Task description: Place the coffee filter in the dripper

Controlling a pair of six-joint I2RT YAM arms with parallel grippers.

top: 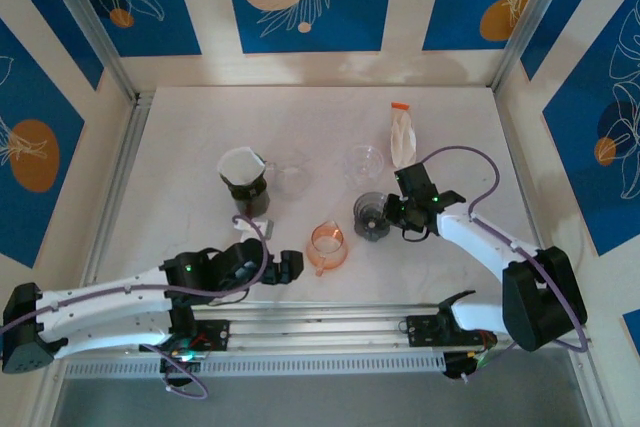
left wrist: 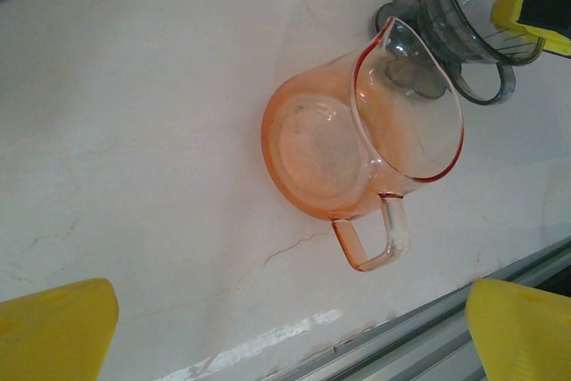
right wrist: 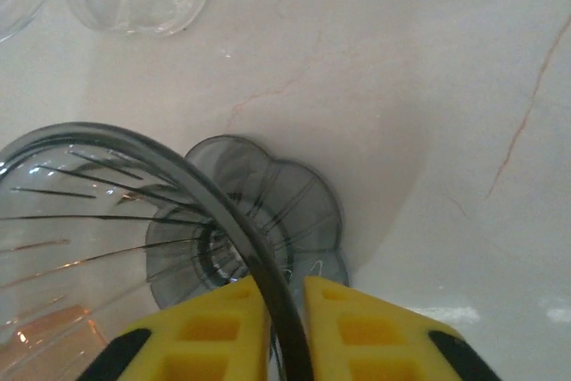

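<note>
Right gripper (right wrist: 285, 314) clamped on the rim of the grey dripper (right wrist: 107, 211), white coffee filter (top: 241, 162) well apart atop a dark carafe (top: 246, 193), orange pitcher (left wrist: 357, 140) just beside the dripper, left gripper (left wrist: 287, 332) spread wide near the pitcher.

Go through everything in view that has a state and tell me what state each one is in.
Left gripper: open, holding nothing.
Right gripper: shut on the grey dripper's rim.
Grey dripper: empty, no filter in it.
Orange pitcher: upright, empty, not held.
Paper filter: sitting in the dark dripper.
Clear dripper: standing free, empty.
Filter pack: lying on the table, untouched.
</note>
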